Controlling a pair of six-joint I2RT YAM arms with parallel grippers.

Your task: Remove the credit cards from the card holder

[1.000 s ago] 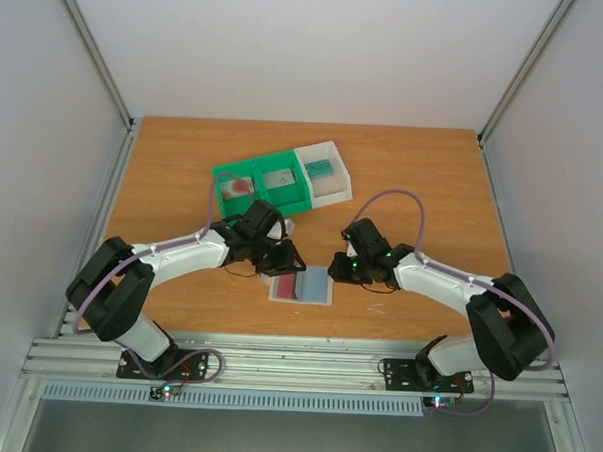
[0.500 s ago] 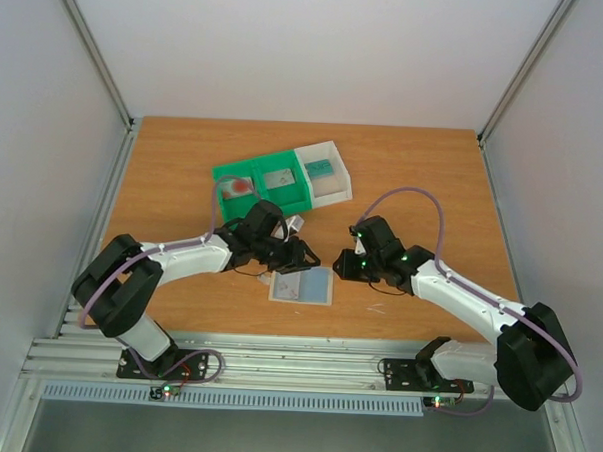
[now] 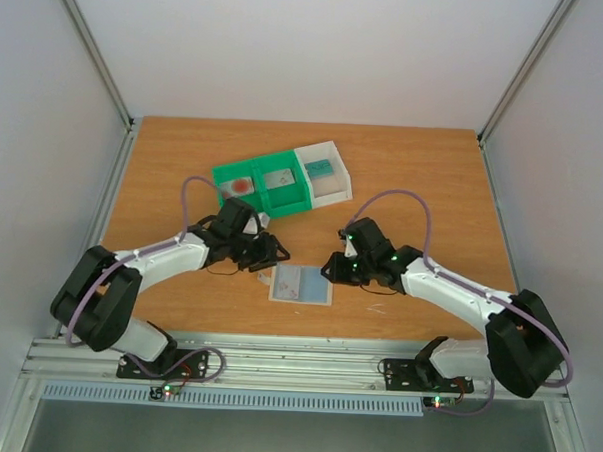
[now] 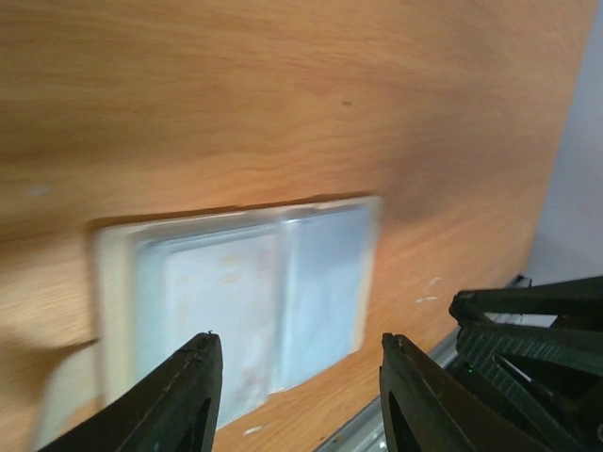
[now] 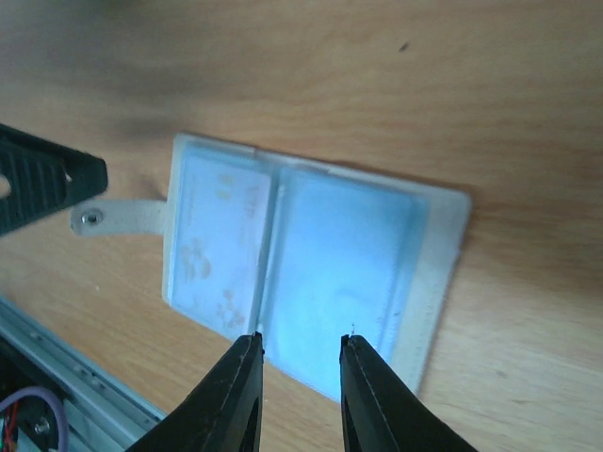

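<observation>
Lying open near the table's front edge, the holder shows pale cards in two clear pockets. Our left gripper hovers above, jaws wide and empty; our right gripper hovers with a narrow gap, holding nothing. We should pin one side down, then slide a card out flat.

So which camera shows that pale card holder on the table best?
The right wrist view: the card holder sits mid-frame, sharp, with its tab included. The left wrist view shows it blurred and partly cut off; the top view shows it tiny.
</observation>
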